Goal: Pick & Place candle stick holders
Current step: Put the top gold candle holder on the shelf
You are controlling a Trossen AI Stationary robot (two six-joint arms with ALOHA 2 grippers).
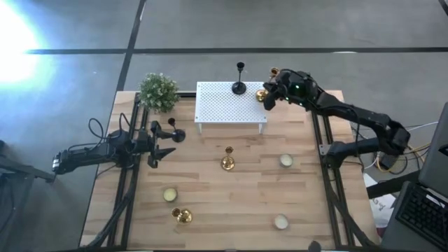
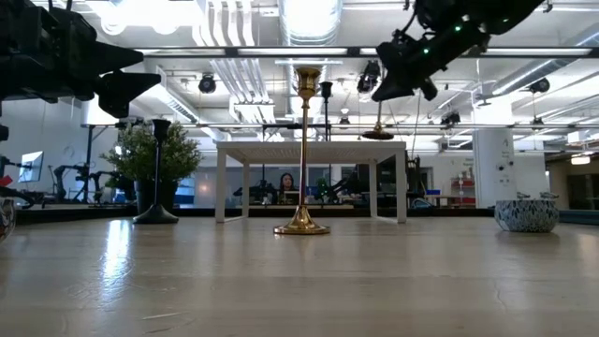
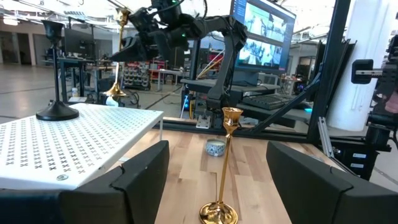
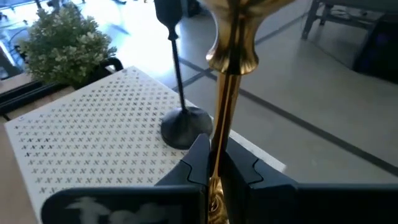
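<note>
My right gripper (image 1: 270, 89) is shut on a gold candle stick holder (image 3: 117, 56) above the right end of the white perforated rack (image 1: 231, 103). A black holder (image 1: 239, 78) stands by its base on the rack's far edge. Another gold holder (image 1: 227, 159) stands upright at the table's middle. One more gold holder (image 1: 182, 215) stands upright near the front left. A black holder (image 2: 157, 168) stands close to my left gripper (image 1: 158, 145). That gripper waits open at the table's left, its fingers around nothing. My right gripper pinches the gold holder's thin stem (image 4: 219, 140) between its two fingers, about halfway along its length. The fingers come from the table's right, slanting a little down, and lie across the stem. The holder stays nearly upright, cup (image 4: 233, 37) up. Its base (image 2: 378, 134) hangs just clear of the rack's top.
A bushy potted plant (image 1: 158, 91) stands at the rack's left. Three small round candles (image 1: 170, 194) (image 1: 285, 160) (image 1: 281, 222) sit on the wooden table. Dark frame rails run along both sides of the table.
</note>
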